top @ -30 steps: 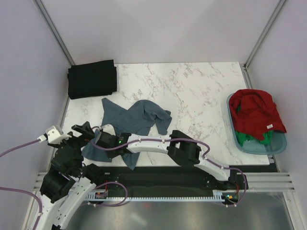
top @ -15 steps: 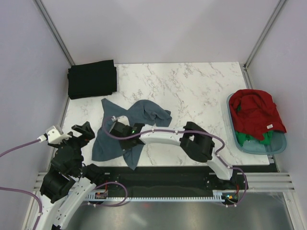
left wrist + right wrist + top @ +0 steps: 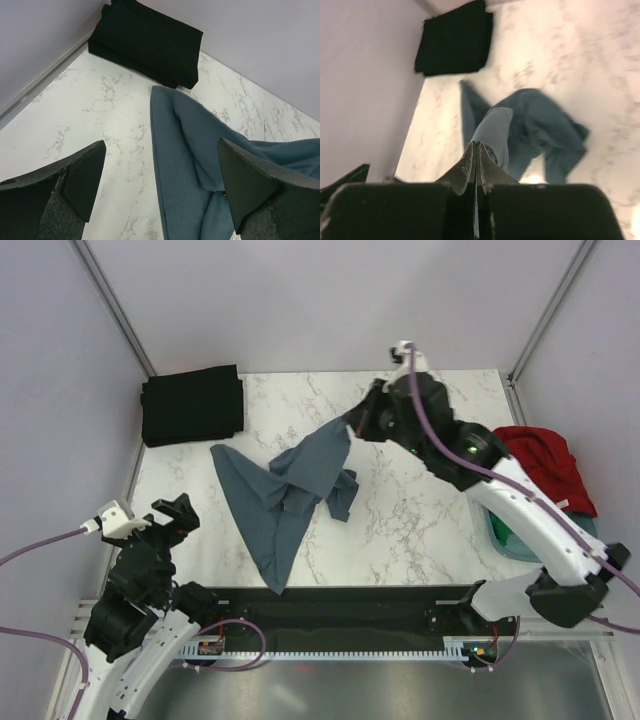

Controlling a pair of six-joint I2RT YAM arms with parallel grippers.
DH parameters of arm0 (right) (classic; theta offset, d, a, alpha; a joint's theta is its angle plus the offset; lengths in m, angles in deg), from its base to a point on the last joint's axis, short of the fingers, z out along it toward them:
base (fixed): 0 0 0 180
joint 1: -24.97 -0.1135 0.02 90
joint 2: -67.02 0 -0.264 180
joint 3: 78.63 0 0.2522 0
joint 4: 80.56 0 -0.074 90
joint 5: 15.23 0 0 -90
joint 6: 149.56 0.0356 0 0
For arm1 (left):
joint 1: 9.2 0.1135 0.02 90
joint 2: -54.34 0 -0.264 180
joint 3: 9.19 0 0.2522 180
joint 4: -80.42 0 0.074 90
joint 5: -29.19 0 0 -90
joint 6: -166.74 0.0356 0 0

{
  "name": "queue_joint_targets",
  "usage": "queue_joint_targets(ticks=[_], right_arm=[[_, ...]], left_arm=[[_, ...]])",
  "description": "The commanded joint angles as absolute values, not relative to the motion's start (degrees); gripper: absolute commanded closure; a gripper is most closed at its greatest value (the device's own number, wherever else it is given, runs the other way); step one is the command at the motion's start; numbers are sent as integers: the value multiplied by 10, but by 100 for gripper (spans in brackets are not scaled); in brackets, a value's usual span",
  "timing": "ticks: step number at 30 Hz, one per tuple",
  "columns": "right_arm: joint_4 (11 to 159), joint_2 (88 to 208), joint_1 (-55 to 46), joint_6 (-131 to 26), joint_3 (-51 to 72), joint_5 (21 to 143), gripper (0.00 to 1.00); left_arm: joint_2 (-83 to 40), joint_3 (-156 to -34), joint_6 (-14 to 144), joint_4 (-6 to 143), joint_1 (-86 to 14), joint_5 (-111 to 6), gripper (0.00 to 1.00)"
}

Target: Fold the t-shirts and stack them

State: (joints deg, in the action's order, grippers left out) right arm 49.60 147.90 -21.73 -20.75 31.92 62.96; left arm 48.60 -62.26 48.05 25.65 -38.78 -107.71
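Nearest, just left of the blue-grey t-shirt [image 3: 270, 510], the left gripper [image 3: 161, 165] hovers with its jaws wide apart, holding nothing. The shirt lies crumpled mid-tabletop [image 3: 420, 510], one point trailing to the near edge. Its far right corner is lifted clear, pinched in the right gripper [image 3: 476, 147], whose jaws are pressed together on a thin fold.

That small pinch looks likely to slip if the pull goes on. With only one corner held, the cloth may rope up rather than spread, and the near point could slide off the edge.

Well right of the shirt, a pale tub [image 3: 590, 540] holds the red t-shirt [image 3: 540, 475] over the green t-shirt [image 3: 512, 530], with the right arm reaching across above it. Beyond the shirt's left end sits the folded black t-shirt [image 3: 192, 405], with bare tabletop between them.
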Motion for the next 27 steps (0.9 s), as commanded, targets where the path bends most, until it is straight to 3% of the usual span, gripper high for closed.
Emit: queue_joint_targets(ticks=[1, 9, 14, 20, 27], right_arm=[[419, 1405, -165, -229, 272, 583, 100], [277, 1260, -145, -248, 257, 395, 100], [229, 1216, -144, -246, 226, 341, 100], [231, 1155, -145, -215, 95, 403, 100], [276, 1095, -144, -182, -54, 513, 100]], left_arm=[[472, -622, 484, 265, -383, -1060, 0], [380, -631, 535, 285, -383, -931, 1], [201, -663, 519, 287, -383, -884, 0], [-17, -701, 536, 413, -382, -768, 0], [-302, -857, 611, 507, -364, -726, 0]])
